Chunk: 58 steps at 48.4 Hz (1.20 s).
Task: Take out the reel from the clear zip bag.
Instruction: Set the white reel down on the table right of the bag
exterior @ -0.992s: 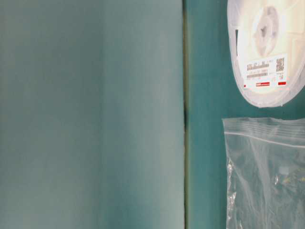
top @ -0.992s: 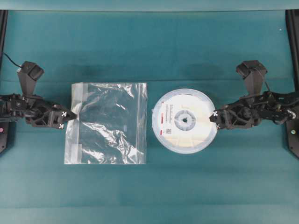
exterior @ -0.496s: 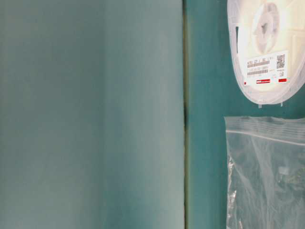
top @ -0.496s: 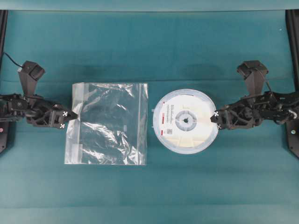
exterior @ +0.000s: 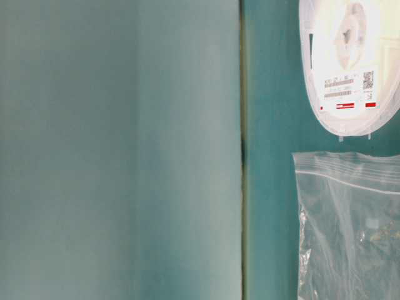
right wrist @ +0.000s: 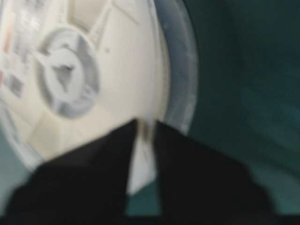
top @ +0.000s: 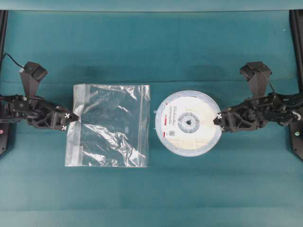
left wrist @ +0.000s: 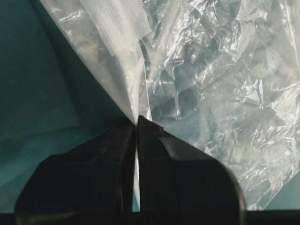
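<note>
Reel out and flat on the teal cloth, label side up, hub with its small hole in the middle, white label with the red stripe on the half facing the bag. Just beside it, apart by a thin strip of cloth: clear zip bag, lying flat and crinkled, nothing inside, whitish zip strip along the edge nearest the reel.

Left gripper at the far edge of the bag, fingers pressed together with a fold of clear film pinched between them; plain in the left wrist view, film rising out of the slit between the two black fingers.

Right gripper at the reel's rim on the side away from the bag. Right wrist view blurred: a narrow gap between the fingers, rim showing in it, tips overlapping the disc. Clamped or letting go: cannot tell.

Table-level view: reel's label edge above, bag's top strip below, apart.
</note>
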Available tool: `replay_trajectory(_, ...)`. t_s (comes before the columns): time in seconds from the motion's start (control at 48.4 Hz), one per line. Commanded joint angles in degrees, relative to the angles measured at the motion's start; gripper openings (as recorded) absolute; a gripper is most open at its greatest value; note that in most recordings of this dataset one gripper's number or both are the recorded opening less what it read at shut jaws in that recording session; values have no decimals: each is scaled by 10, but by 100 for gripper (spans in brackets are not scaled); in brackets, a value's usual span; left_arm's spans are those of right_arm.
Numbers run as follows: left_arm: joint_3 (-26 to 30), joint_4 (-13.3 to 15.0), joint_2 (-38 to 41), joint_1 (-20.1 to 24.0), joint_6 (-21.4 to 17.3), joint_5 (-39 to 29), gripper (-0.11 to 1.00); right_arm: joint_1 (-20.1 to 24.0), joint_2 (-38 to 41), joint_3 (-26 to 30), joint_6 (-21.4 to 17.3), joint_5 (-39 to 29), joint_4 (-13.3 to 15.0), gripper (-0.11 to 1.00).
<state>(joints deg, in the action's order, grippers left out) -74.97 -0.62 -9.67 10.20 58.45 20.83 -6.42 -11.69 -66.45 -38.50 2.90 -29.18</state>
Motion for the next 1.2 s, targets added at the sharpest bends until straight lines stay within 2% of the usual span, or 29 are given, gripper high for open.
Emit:
replay_trajectory(0.0,5,-2,-1,-1,-2,1,-1,2,-4,7,-8,-4,-6,44)
replay_trajectory(0.041,4,-2,-2,-1,-4,1,-1,2,-4,9,-12,-9,-10,58)
replay_trajectory(0.124,4,-3,-2,-1,-9,3,-1,4,-4,11,-21,-11,-10,80)
replay_trajectory(0.207,6,-3,-3,-1,-27,11,-1,6,-4,10,-22,-10,-10,92)
replay_trajectory(0.31,10,-3,-4,0,-44,16,-1,9,-4,11,-21,-11,-9,91)
replay_trajectory(0.475,11,-3,-4,-1,-47,21,0,16,-8,13,-23,-15,-9,91)
replay_trajectory(0.579,9,-3,-5,-1,-48,27,5,17,-10,16,-25,-27,-9,91)
replay_trajectory(0.682,6,-3,-9,-1,-46,25,22,17,-10,21,-23,-40,-9,91)
replay_trajectory(0.868,7,-3,-13,-1,-44,19,77,18,-16,18,-23,-46,-7,91)
replay_trajectory(0.951,9,-3,-15,-1,-44,9,93,18,-25,16,-22,-46,-7,91)
replay_trajectory(1.013,9,-3,-21,-1,-45,0,98,18,-38,11,-21,-49,-4,91)
replay_trajectory(1.178,8,-4,-61,-1,-48,-34,96,18,-82,-4,-22,-61,0,91)
